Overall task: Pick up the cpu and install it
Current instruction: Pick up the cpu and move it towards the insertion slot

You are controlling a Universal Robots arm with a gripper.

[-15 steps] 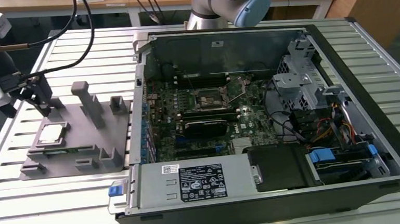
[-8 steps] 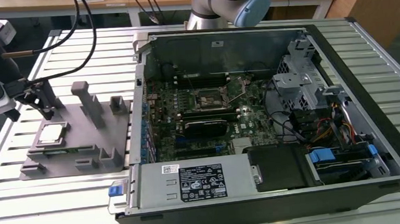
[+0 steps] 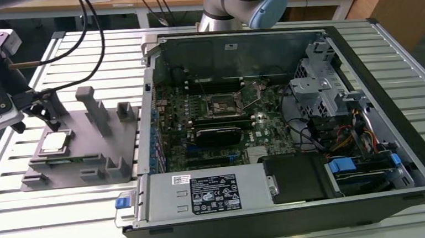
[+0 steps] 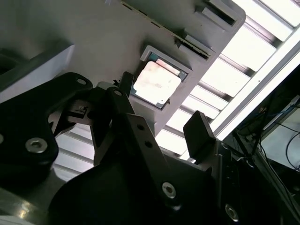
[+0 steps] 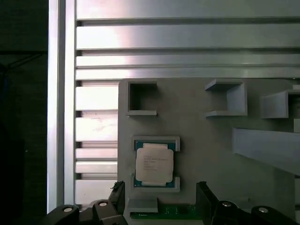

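The cpu (image 3: 54,141) is a small silvery square chip lying flat in a shallow seat of the grey plastic tray (image 3: 88,135), at the exterior view's left. Both wrist views look down on the cpu (image 5: 153,162) (image 4: 157,82) in its seat. My gripper (image 3: 35,120) hangs just above the tray, a little short of the chip. It stands open, with its dark fingers (image 5: 202,192) spread wider than the chip and nothing between them. The dark square socket (image 3: 222,103) with its thin lever sits on the motherboard inside the open computer case.
Upright posts (image 3: 92,107) rise from the tray beside the gripper. The open computer case (image 3: 389,113) lies on a slatted metal table (image 3: 56,217) at the exterior view's right. Cables (image 3: 82,44) trail from the arm over the table.
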